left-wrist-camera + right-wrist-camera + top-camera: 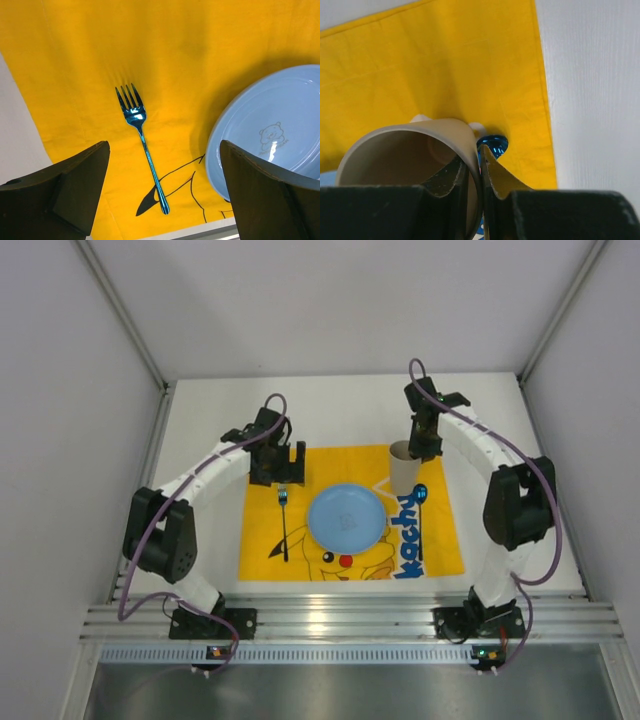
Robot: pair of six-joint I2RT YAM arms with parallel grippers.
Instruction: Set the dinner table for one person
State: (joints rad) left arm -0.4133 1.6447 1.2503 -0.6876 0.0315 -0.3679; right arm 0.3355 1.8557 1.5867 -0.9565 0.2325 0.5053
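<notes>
The table [200,425] is lying flat under both arms, its long axis running 9 to 3 o'clock and its rail [350,625] sitting along the 6 o'clock edge. The left tool [278,465] is hanging wide over the fork [284,525]. The right tool [425,445] is pinching the cup [403,468] wall at 1 o'clock on the mat [265,540].

A robotics lab cell: white panel walls [300,300] box in the dinner table [330,405], robot arms [160,530] bolted to an aluminium rail [350,625] at bottom
</notes>
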